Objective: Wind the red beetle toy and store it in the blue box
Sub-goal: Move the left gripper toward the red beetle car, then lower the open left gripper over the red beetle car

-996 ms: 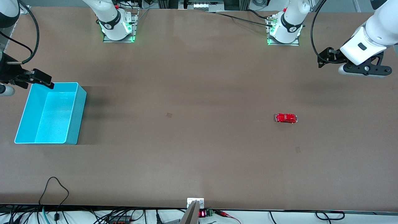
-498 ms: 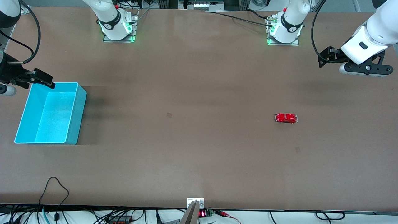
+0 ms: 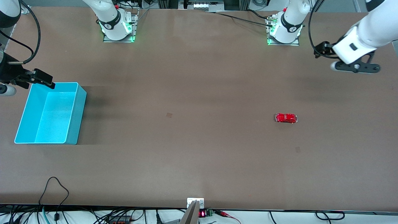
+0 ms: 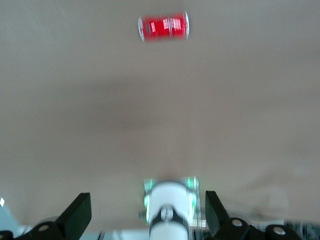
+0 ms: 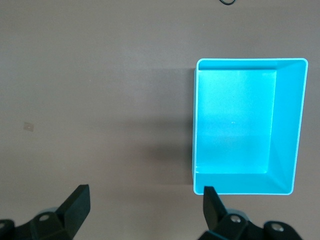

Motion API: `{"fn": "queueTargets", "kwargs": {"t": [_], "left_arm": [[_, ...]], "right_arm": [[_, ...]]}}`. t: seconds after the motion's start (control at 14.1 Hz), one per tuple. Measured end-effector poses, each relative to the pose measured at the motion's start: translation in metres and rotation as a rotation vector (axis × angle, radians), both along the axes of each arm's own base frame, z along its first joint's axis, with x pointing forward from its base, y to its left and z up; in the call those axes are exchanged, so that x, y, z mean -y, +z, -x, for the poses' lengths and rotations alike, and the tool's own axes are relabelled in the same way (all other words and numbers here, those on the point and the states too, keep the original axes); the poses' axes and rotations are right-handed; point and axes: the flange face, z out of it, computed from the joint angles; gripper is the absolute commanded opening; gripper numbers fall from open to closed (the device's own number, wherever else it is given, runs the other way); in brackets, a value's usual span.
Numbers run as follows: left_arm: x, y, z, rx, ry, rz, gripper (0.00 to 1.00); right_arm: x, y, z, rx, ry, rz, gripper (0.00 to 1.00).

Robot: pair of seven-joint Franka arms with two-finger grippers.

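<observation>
Red beetle toy point(image 3: 286, 118) on bare table toward left arm's end, long axis along table's length. Left gripper point(image 3: 354, 67) over table near its base, fingers apart, empty, clearly closer. Right gripper point(image 3: 29, 79), apparently open, waits by blue box point(image 3: 77, 109).

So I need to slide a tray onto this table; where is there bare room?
Bare table runs between the blue box and the red beetle toy, and nearer the camera. The right gripper crowds the box's rim.
</observation>
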Motion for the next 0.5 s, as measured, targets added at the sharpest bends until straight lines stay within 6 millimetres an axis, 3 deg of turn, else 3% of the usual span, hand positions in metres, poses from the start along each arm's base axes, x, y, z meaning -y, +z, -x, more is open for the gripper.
{"fn": "queueTargets", "kwargs": {"t": [0.21,0.5], "left_arm": [[0.026,-0.023,-0.001,-0.076,-0.066,-0.007,1.00],[0.045,-0.055,-0.031,-0.022,-0.392,0.099,1.00]], "right_arm": [[0.004,-0.011,-0.004,-0.018,-0.006,0.000,1.00],[0.004,-0.030,-0.012,-0.050,-0.006,-0.001,1.00]]}}
